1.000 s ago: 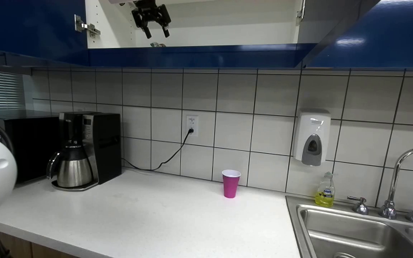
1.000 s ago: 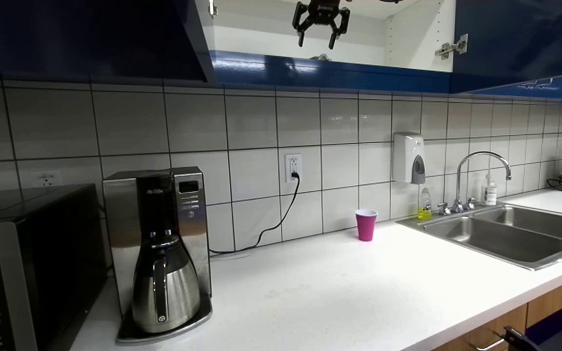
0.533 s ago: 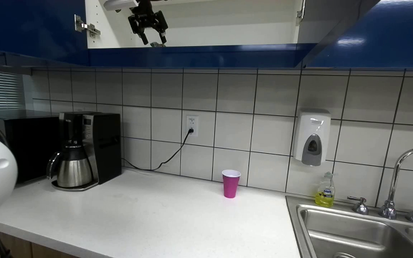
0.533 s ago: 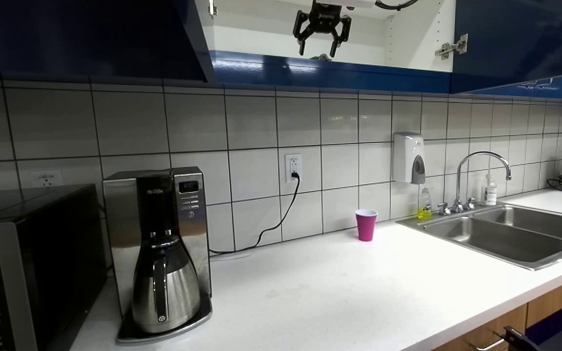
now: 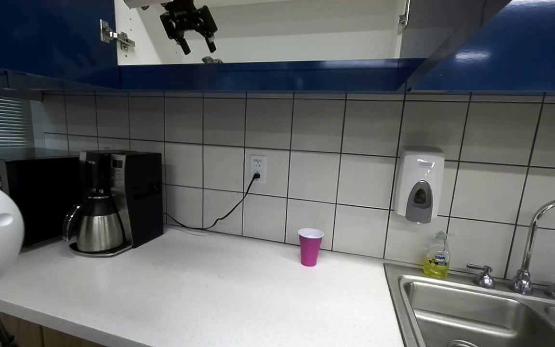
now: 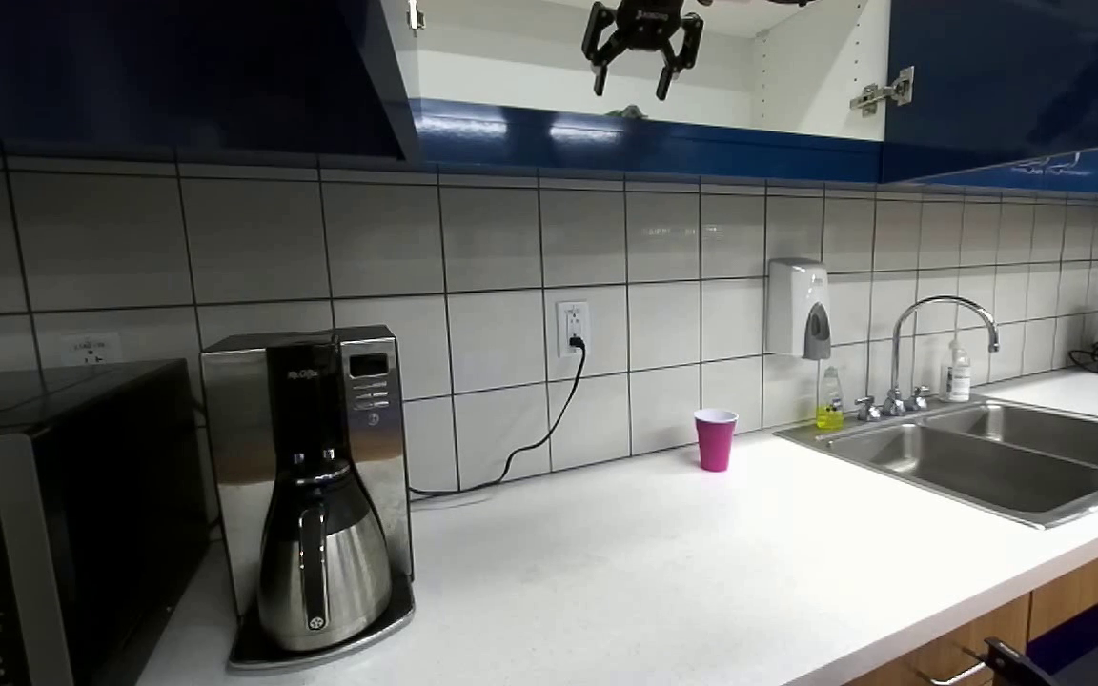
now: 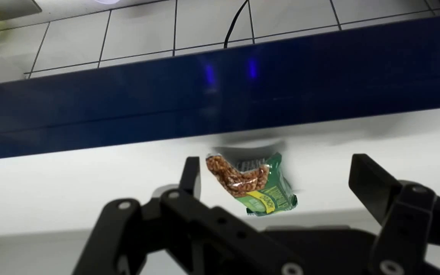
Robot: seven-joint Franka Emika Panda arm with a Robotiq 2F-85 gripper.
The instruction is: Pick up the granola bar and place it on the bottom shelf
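Note:
The granola bar (image 7: pixel 252 187), a green packet with a brown see-through part, lies on the white bottom shelf (image 7: pixel 90 187) close behind the dark blue trim. In both exterior views only its top (image 5: pixel 211 60) (image 6: pixel 629 112) shows above the trim; the shelf's surface is hidden there. My gripper (image 7: pixel 277 168) is open and empty, its fingers wide apart. In both exterior views it hangs inside the cabinet above the shelf (image 5: pixel 199 50) (image 6: pixel 631 93). In the wrist view the bar shows between the fingers, nearer the left finger, apart from both.
Dark blue cabinet doors (image 5: pixel 41 38) (image 6: pixel 1016 86) stand open at the sides. The dark blue trim (image 7: pixel 220 99) runs along the shelf's front edge. Below, the white countertop (image 5: pixel 200 289) holds a pink cup (image 5: pixel 310 248) and a coffee maker (image 6: pixel 311 495), beside a sink (image 6: pixel 978 457).
My gripper first lowered toward the bar, then rose a little and shifted sideways. It stayed open. The granola bar has not visibly moved.

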